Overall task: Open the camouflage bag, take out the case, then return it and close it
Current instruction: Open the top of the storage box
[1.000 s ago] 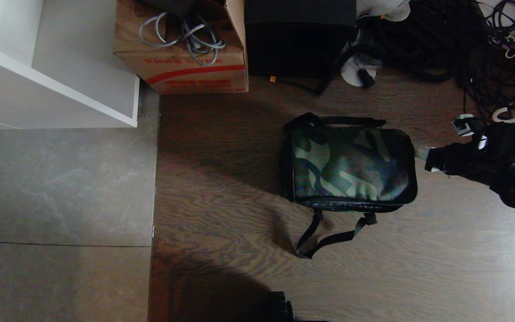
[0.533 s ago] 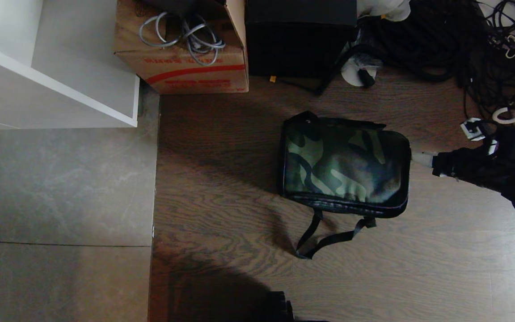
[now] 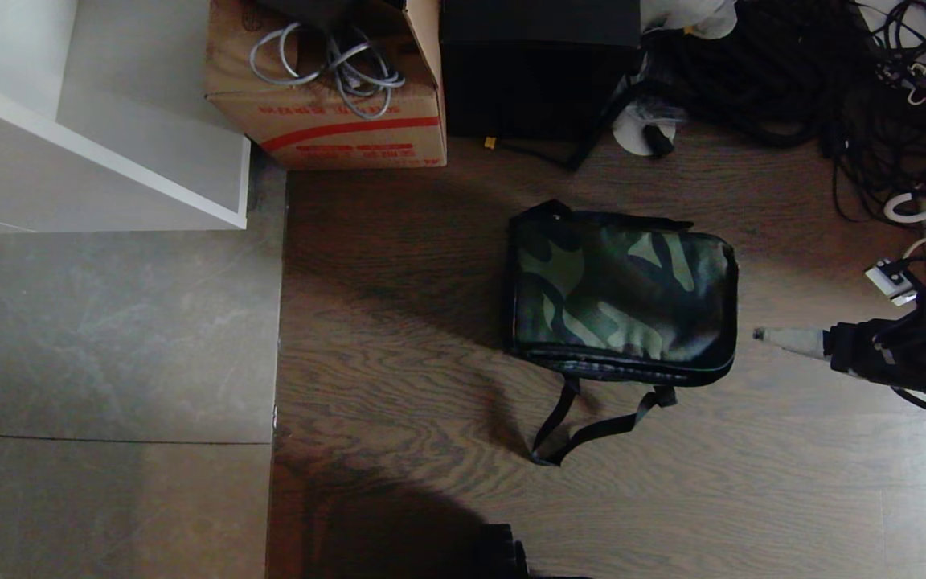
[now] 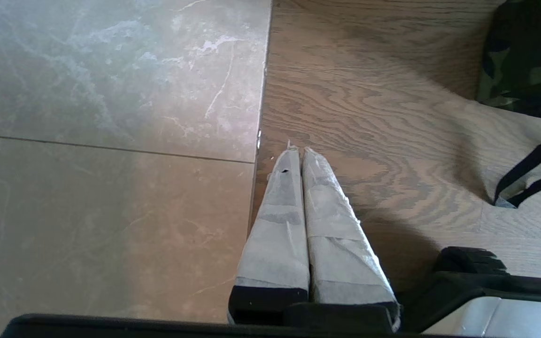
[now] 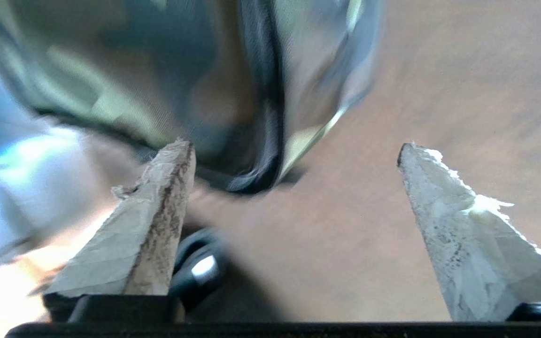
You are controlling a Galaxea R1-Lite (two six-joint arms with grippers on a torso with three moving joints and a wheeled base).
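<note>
The camouflage bag lies closed on the wooden floor, its black strap trailing toward me. The case is hidden. My right gripper hovers just right of the bag's right end, apart from it. In the right wrist view the right gripper is open, with nothing between its fingers and the bag's end just beyond the tips. My left gripper is parked shut over the seam between tile and wood, and a corner of the bag shows beyond it.
Behind the bag stand a cardboard box with grey cables and a tall black box. A tangle of black cables fills the far right. A white shelf unit and grey tiles lie to the left.
My right gripper has opened and drawn back from the bag's right end, toward the near right. The bag has settled and shifted slightly left. The left arm has not moved.
</note>
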